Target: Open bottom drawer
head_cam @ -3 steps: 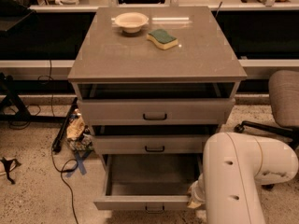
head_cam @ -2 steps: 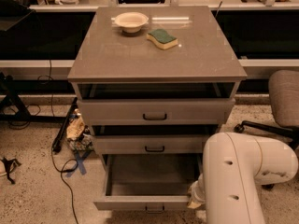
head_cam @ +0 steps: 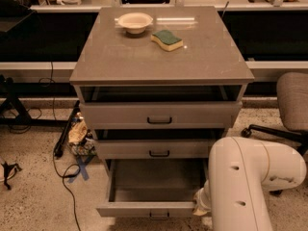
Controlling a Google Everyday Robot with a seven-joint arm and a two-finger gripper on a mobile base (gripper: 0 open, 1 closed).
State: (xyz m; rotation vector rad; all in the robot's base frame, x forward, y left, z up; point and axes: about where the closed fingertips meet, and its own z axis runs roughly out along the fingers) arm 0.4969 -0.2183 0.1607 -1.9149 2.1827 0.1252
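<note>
The gripper (head_cam: 199, 204) sits low at the right front corner of the bottom drawer (head_cam: 144, 209), just beside or touching the right end of the drawer's front panel, and is mostly hidden behind the robot's thick white arm (head_cam: 245, 186), which fills the lower right of the view. It is partly open and opening, but whether it has hold of anything cannot be told. The bottom drawer is pulled well out from the grey-brown cabinet (head_cam: 159, 61), its grey inside open to view and its small black bar handle (head_cam: 159, 216) centred on the front panel near the bottom edge of the view. Above it, the middle drawer (head_cam: 125, 149) carries the same kind of black handle, and the taller top drawer (head_cam: 120, 114) stands above that with a dark gap under the cabinet top. On the cabinet top, toward the back, a pale bowl (head_cam: 135, 22) stands upright, and a green and yellow sponge (head_cam: 167, 40) lies near it to the right, apart from it. To the left of the cabinet, a black cable (head_cam: 61, 179) trails over the speckled floor, with a small heap of clutter (head_cam: 79, 134) against the cabinet's side. A grey office chair (head_cam: 293, 102) stands at the right edge.
</note>
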